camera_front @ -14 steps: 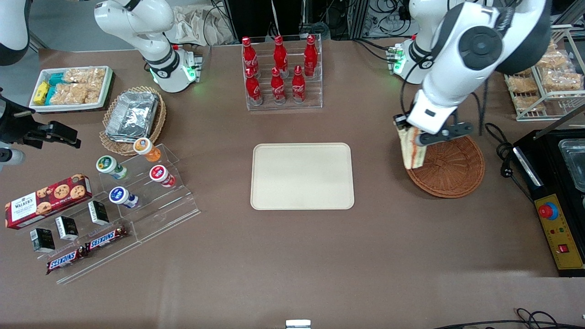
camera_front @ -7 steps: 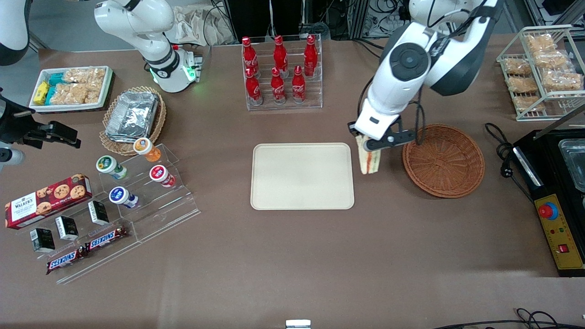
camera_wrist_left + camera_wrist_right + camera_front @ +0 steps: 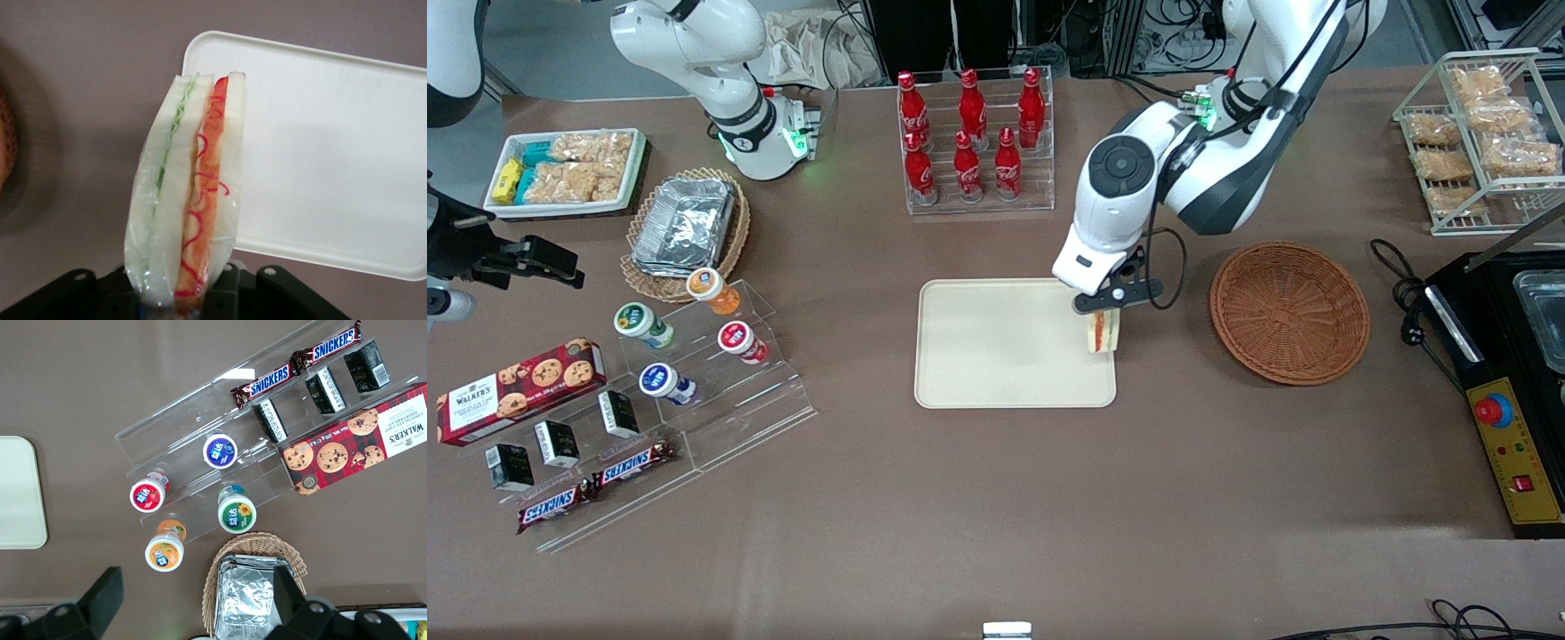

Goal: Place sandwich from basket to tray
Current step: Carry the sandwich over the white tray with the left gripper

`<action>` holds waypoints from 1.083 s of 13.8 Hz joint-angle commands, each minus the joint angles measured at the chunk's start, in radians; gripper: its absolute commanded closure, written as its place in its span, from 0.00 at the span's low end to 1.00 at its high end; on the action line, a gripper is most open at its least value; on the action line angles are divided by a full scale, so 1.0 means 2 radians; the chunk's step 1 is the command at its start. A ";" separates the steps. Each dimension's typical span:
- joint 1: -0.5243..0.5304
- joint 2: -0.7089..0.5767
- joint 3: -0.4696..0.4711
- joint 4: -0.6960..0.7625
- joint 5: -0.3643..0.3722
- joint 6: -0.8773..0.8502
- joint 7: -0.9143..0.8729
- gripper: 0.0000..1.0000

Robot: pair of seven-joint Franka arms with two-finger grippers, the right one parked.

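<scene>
The wrapped sandwich (image 3: 1103, 332) (image 3: 190, 193), white bread with orange-red and green filling, hangs from my left gripper (image 3: 1100, 313) (image 3: 179, 300), which is shut on it. It is held above the edge of the cream tray (image 3: 1014, 342) (image 3: 333, 153) that lies toward the working arm's end. The reddish-brown wicker basket (image 3: 1289, 311) sits on the table beside the tray, toward the working arm's end, with nothing in it.
A clear rack of red cola bottles (image 3: 974, 138) stands farther from the front camera than the tray. Yogurt cups, Snickers bars and a cookie box (image 3: 516, 391) sit toward the parked arm's end. A black appliance (image 3: 1507, 373) and a wire rack of snacks (image 3: 1480, 133) flank the basket.
My left gripper has carried the sandwich out of the basket and across the table, until it hangs over the tray's edge. The basket now holds nothing.
</scene>
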 commanded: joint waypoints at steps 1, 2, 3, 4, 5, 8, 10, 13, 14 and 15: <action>-0.009 0.031 -0.001 0.000 0.029 0.029 -0.009 0.73; -0.015 0.039 -0.001 -0.005 0.038 0.040 -0.009 0.73; -0.015 0.047 -0.001 -0.009 0.046 0.050 -0.010 0.73; -0.016 0.053 -0.001 -0.012 0.053 0.054 -0.013 0.73; -0.016 0.059 -0.001 -0.016 0.062 0.058 -0.014 0.73; -0.015 0.074 0.001 -0.042 0.082 0.093 -0.020 0.73; -0.013 0.079 0.002 -0.059 0.092 0.113 -0.020 0.73; -0.013 0.095 0.006 -0.060 0.110 0.115 -0.028 0.73; -0.013 0.099 0.008 -0.059 0.113 0.115 -0.032 0.73; -0.013 0.100 0.008 -0.059 0.113 0.115 -0.036 0.69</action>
